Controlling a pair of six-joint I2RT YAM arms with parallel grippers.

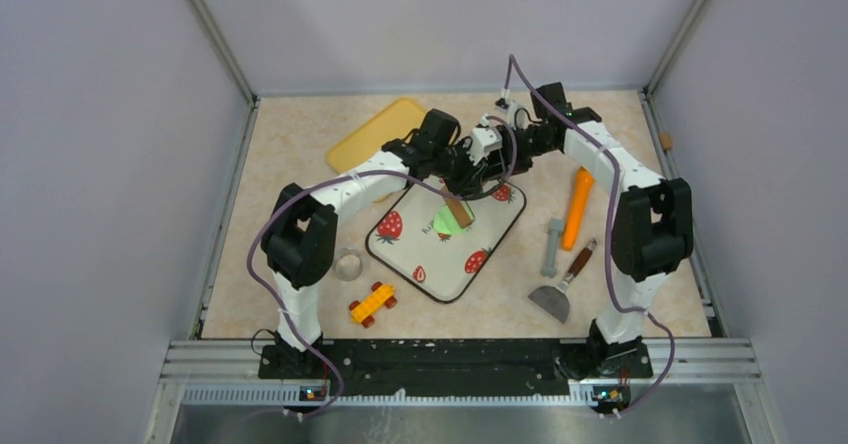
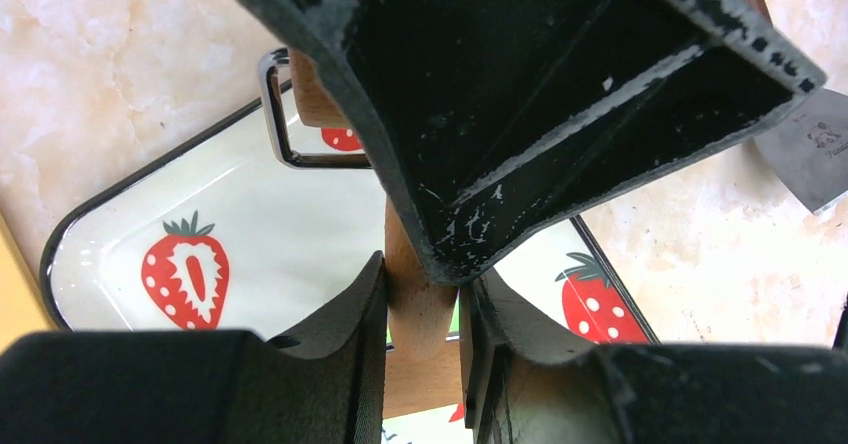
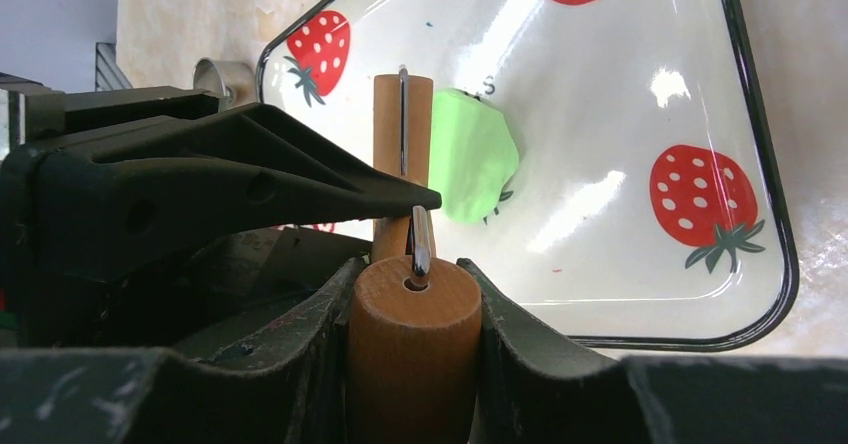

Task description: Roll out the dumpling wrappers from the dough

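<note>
You are near the start of this job. The dough point(image 3: 475, 154) is one fat green lump, and I can see no thin, flat dumpling wrappers anywhere, so all the rolling is left to do. The dough sits on the strawberry tray point(image 3: 600, 64) in the middle of the worktop point(image 1: 300, 164), close to the middle of the tray. Both of your hands are over that tray, close together on one tool: a little wooden roller point(image 3: 402, 124) with a wire frame and a wooden handle. Your right hand point(image 3: 412, 269) is closed snug on the wooden roller at the tool's upper end, with one finger on each side. Your left hand point(image 2: 422, 284) is pinched on the handle a bit further along, with wood touching both fingers, so neither hand is wide or free. From the right wrist camera the dough lies past your right hand, out in front of it and a little to the right in that view. The wheel at the tool's lower end is on top of the lump, near one edge, with green showing on both sides of it. I think the wheel must go across the lump, pressing down, before anything gets thin. From the left wrist camera only a tiny bit of green peeks out by the handle — the rest is hidden.
</note>
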